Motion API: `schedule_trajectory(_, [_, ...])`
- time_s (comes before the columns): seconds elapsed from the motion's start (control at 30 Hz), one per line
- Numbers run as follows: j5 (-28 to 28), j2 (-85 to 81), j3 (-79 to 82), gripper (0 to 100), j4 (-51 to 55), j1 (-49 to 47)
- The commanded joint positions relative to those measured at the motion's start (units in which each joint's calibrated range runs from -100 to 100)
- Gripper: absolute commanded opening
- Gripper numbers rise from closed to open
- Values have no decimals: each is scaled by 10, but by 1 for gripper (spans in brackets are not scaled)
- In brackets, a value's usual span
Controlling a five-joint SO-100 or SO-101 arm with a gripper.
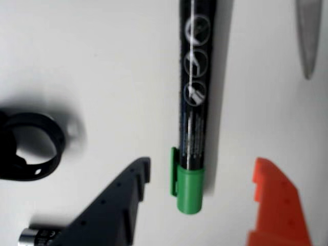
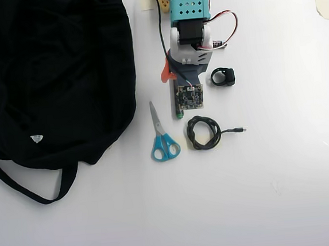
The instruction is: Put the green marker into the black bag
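The green marker (image 1: 193, 102) lies on the white table, dark barrel with white print, with its green cap towards the bottom of the wrist view. My gripper (image 1: 202, 169) is open and low over it: the dark finger (image 1: 120, 202) is left of the cap and the orange finger (image 1: 277, 202) right of it, neither touching. In the overhead view the gripper (image 2: 174, 80) and camera board cover most of the marker; only its green end (image 2: 179, 114) and part of its dark barrel show. The black bag (image 2: 56, 69), with a strap and a small white label, lies at the left, well apart.
In the overhead view, blue-handled scissors (image 2: 163, 137) lie just left of the marker, a coiled black cable (image 2: 204, 132) below right, and a black ring-shaped part (image 2: 222, 76) right of the arm. In the wrist view a small battery (image 1: 33, 237) lies by the dark finger.
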Motion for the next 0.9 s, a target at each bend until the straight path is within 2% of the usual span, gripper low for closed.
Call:
schedule_trajectory(0.0, [0, -3, -12, 26, -5, -4])
schedule_trajectory(0.37, [1, -2, 2, 26, -25, -3])
schedule_trajectory(0.67, [1, 2, 49, 26, -91, -2])
schedule_trajectory(0.87, [0, 2, 51, 30, -91, 1])
